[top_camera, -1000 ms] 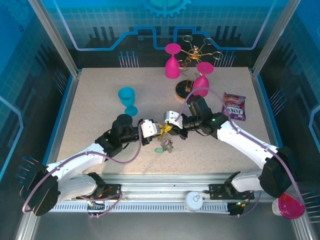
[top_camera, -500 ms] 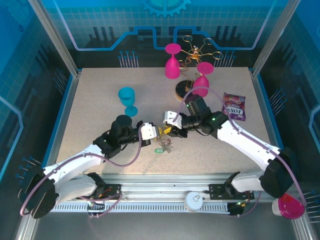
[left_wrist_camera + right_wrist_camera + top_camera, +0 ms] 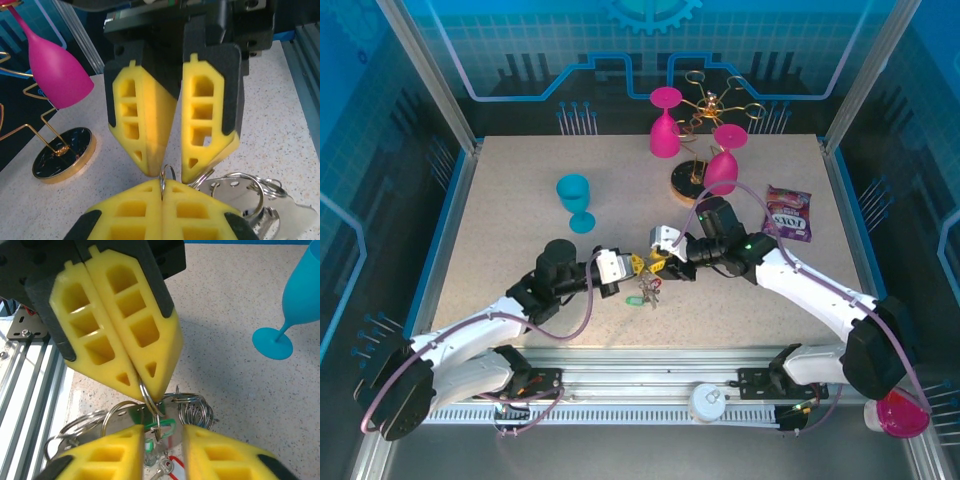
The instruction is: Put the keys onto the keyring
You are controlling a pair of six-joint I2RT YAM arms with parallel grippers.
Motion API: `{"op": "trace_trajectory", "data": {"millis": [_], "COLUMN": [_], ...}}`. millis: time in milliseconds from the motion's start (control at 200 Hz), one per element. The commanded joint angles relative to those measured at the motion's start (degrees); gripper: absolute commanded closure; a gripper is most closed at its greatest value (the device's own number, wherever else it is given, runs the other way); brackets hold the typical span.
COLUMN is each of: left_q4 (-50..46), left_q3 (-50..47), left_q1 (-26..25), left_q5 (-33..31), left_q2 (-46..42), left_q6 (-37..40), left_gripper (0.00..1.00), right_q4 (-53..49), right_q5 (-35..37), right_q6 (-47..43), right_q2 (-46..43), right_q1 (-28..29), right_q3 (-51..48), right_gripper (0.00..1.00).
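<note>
Yellow left end effector [image 3: 144, 387] pinching keyring [image 3: 148, 401], right end effector [image 3: 170, 173] spread, packet [image 3: 787, 213] lettering unreadable

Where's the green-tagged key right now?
In the top view the green-tagged key sits mid-table among the key bunch, just nearer the arm bases than where the left pincer and right pincer meet tip to tip.

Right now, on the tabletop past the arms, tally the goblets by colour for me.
Pink goblets: 2
Blue goblet: 1
Total: 3
</note>
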Motion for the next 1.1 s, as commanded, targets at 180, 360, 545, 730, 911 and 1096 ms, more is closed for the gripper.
{"op": "trace_trajectory", "data": {"millis": [180,360,545,730,911,1096], "left_q4": [5.16,10.77,13.19,14.39,15.81,16.16], "left_q3": [-1.04,-0.91,0.40,-1.21,-2.45,-2.30], "left_q1": [0.39,0.48,0.52,0.93,1.21,1.51], "left_q5": [2.49,4.47,7.18,6.21,5.94,6.22], "left_q2": [-1.52,-0.37,1.37,1.51,1.64,1.92], "left_q6": [-2.34,-5.45,-6.49,-6.80,-7.86,-8.17], "left_gripper": [1.00,1.00,1.00,1.00,1.00,1.00], "right_q4": [1.68,1.01,2.13,5.18,8.94,9.64], "right_q5": [-1.87,-3.29,-3.66,-2.05,-3.29,-5.95], "right_q6": [1.20,1.77,3.28,4.87,4.38,4.10], "right_q2": [0.35,3.55,5.45,1.04,-2.82,-2.59], "right_q1": [-0.58,-0.37,0.47,-0.88,-1.71,-1.67], "right_q3": [-0.30,1.05,3.04,0.19,-2.70,-2.71], "right_gripper": [1.00,1.00,0.97,0.69,0.65,0.69]}}
